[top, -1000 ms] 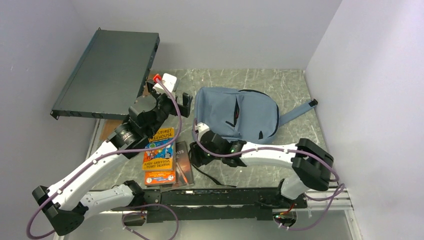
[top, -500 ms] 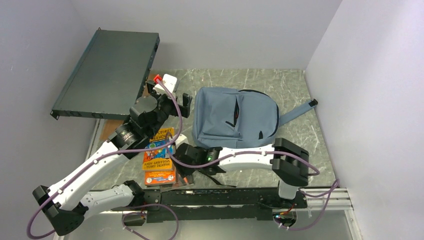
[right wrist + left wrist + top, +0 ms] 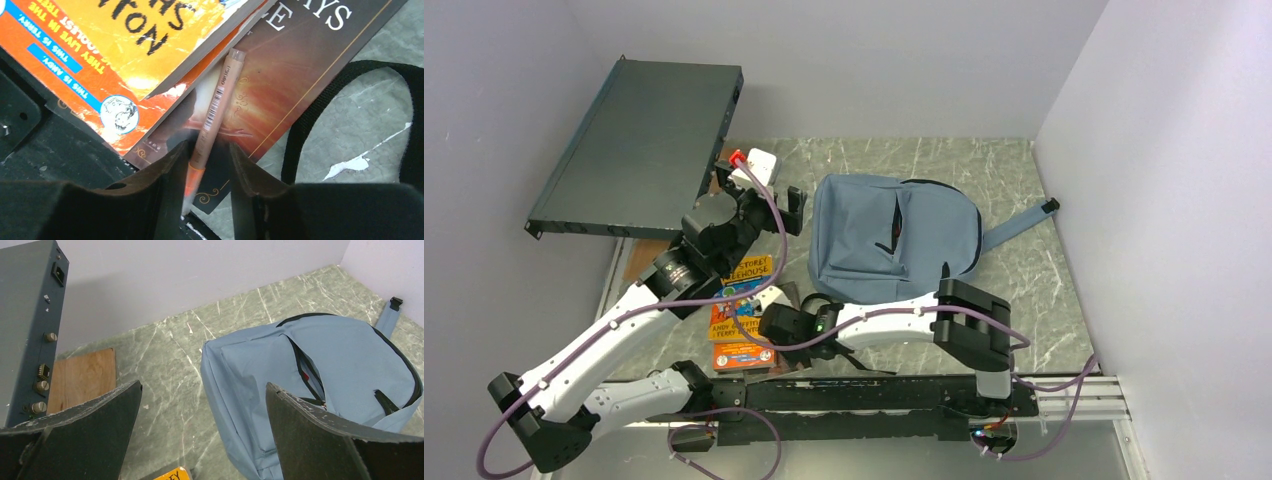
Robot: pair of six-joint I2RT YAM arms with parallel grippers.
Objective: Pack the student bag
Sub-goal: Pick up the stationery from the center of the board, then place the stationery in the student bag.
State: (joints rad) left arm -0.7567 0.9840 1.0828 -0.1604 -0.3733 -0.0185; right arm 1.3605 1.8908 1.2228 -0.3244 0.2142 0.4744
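Soft blue-grey fabric backpack [image 3: 894,240] lies flat on the green-grey marbled bench [image 3: 999,170], towards 1 o'clock from the bench's middle in the top view. Its front faces up, the dark zip on the front gapes a bit, and a blue strap trails off at 3 o'clock. Left claw [image 3: 202,402] hangs above the bench at the bag's 9 o'clock side w/ both dark fingers spread wide & nothing btwn them. Right arm reaches across low to the stack of books at the bag's 8 o'clock. Right claw [image 3: 206,172] is only part open, fingers standing either side of the lower end of a slim peach-and-orange pen [image 3: 218,95]. There's a gap on the pen's 3 o'clock side, so it isn't clamped. Pen lies on a dark brown book with a glowing orange cover [image 3: 305,60], its top end tucked against the edge of a bright orange-and-yellow paperback [image 3: 125,45] at 11 o'clock. Black webbing strap [image 3: 305,125] loops on the bench at 3 o'clock of the pen. Big dark grey metal rack unit [image 3: 639,145] sits tilted at 10 o'clock, a thin brown plywood piece [image 3: 82,375] flat beside it.
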